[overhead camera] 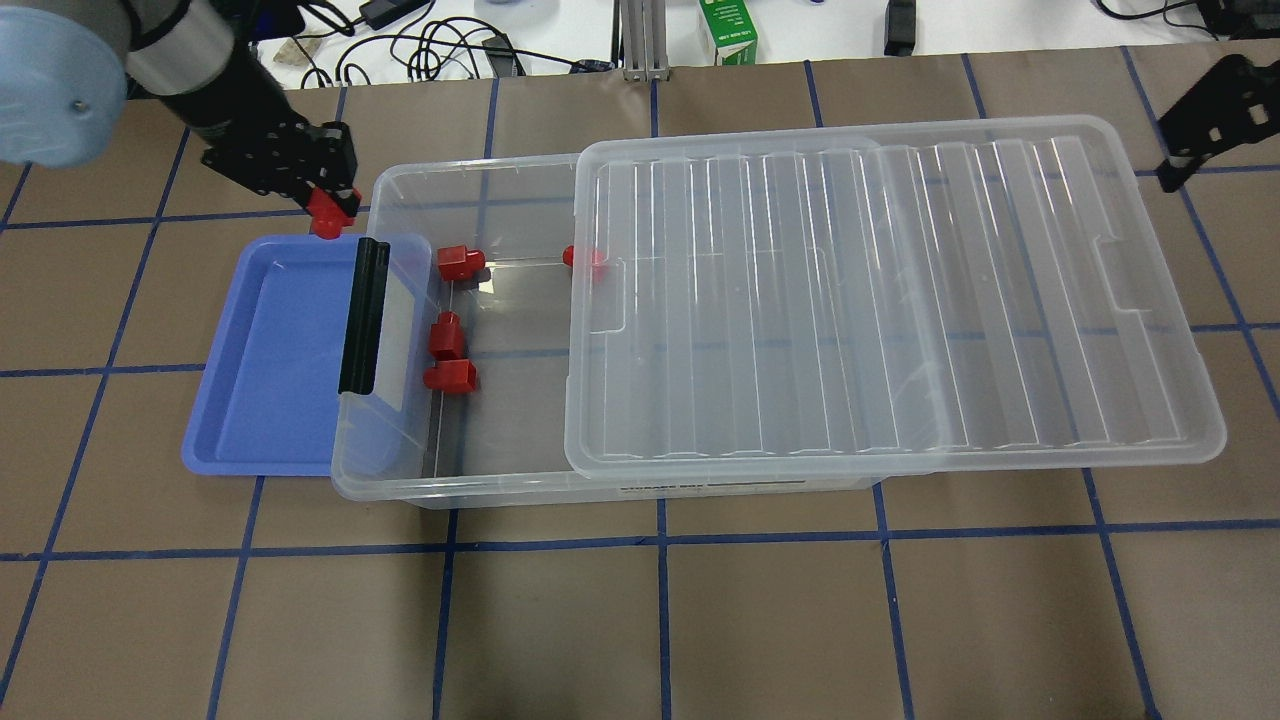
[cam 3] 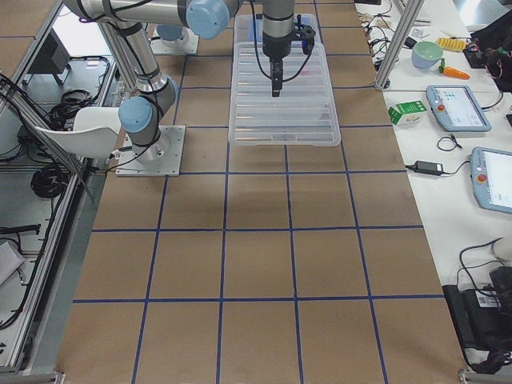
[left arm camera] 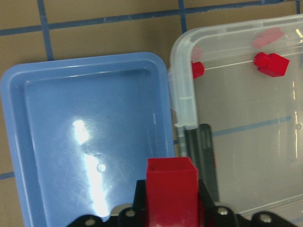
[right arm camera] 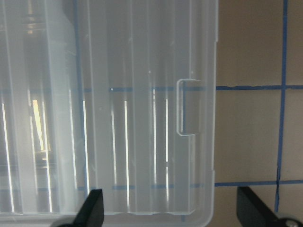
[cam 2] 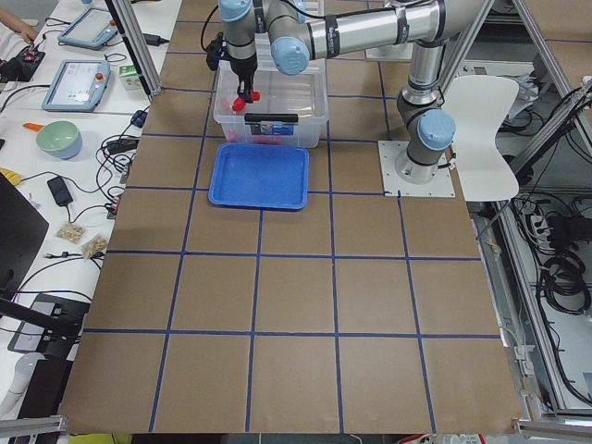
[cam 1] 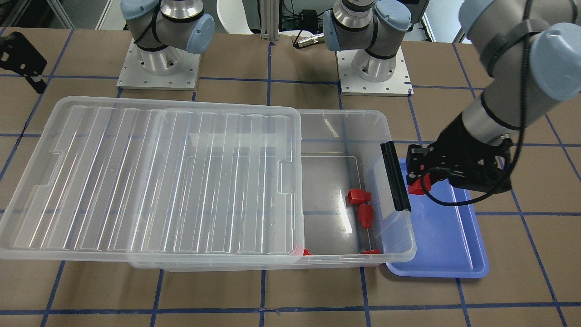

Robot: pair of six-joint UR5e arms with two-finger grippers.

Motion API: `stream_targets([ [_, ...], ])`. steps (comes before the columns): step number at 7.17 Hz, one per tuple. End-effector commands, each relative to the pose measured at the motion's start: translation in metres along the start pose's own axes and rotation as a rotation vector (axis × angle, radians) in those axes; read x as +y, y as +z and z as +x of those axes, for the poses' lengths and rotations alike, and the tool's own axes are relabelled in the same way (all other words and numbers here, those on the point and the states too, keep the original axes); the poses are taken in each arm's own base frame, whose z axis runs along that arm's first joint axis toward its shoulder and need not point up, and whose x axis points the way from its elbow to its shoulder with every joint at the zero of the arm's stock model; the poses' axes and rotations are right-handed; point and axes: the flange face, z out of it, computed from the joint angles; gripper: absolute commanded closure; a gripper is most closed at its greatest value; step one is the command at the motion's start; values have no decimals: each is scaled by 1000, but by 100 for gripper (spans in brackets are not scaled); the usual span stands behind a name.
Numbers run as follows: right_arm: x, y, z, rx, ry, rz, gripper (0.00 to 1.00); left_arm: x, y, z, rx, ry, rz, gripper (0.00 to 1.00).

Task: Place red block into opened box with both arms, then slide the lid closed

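My left gripper (overhead camera: 327, 203) is shut on a red block (overhead camera: 328, 214), seen close up in the left wrist view (left arm camera: 171, 187). It hangs over the far corner of the blue tray (overhead camera: 270, 390), just outside the box (overhead camera: 450, 493), near its black bar (overhead camera: 362, 315). The ribbed clear lid (overhead camera: 850, 300) covers most of the box and leaves the end by the bar open. Several red blocks (overhead camera: 446, 336) lie on the box floor there. My right gripper (right arm camera: 173, 213) is open above the lid's other short end, near its notch (right arm camera: 188, 106).
The blue tray (cam 1: 449, 254) lies against the box's short side, with nothing on its floor. Both arm bases (cam 1: 374, 68) stand on plates behind the box. Cables and a green carton (overhead camera: 728, 30) sit past the table's far edge.
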Motion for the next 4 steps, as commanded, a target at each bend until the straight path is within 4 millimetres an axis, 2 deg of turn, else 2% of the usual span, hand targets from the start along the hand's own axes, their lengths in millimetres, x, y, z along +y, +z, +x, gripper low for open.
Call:
stream_targets([
  [1,6,-2,-88,-4,60,18,0,6,68,50,-18,-13,39,100],
  [2,8,5,-118,-3,71,3,0,21,110,49,-19,-6,57,100],
  [3,6,11,-127,-6,75,-9,0,26,130,48,-17,-71,103,100],
  [4,4,13,-128,-14,71,-13,0,21,139,47,-14,-87,109,100],
])
